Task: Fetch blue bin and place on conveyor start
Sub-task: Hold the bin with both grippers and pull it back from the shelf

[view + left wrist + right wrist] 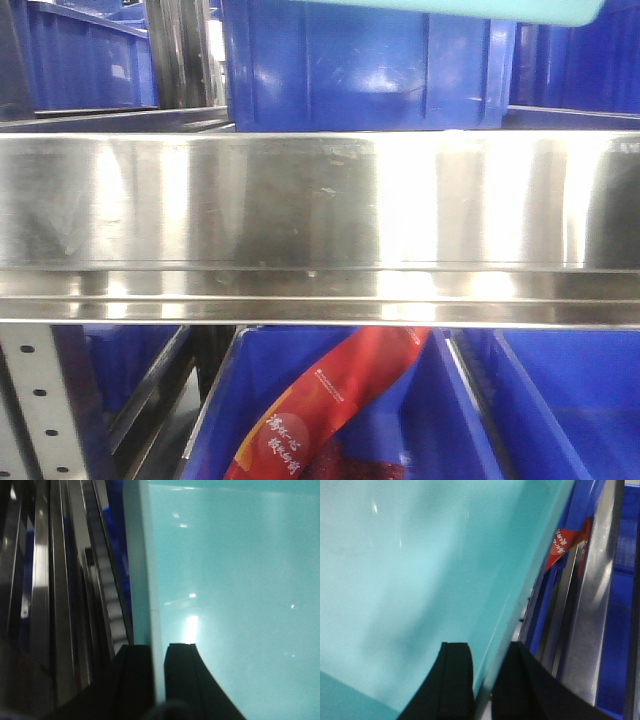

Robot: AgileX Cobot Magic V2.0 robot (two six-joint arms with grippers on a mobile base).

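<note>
The blue bin [470, 10] shows only as a turquoise strip at the top edge of the front view, above the steel shelf. In the left wrist view its smooth inside [235, 590] fills the right half, and my left gripper [159, 652] is shut on its left wall, one black finger [137, 680] outside and one inside. In the right wrist view the blue bin [410, 580] fills the left, and my right gripper [487, 652] is shut on its right wall, a finger on each side. The conveyor start is out of view.
A wide shiny steel shelf rail [320, 210] crosses the front view. Dark blue ribbed crates [360, 70] stand on the shelf behind it. Below, another dark blue crate [420, 420] holds a red packet [330, 410]. Steel rack posts [45, 590] run left of the bin.
</note>
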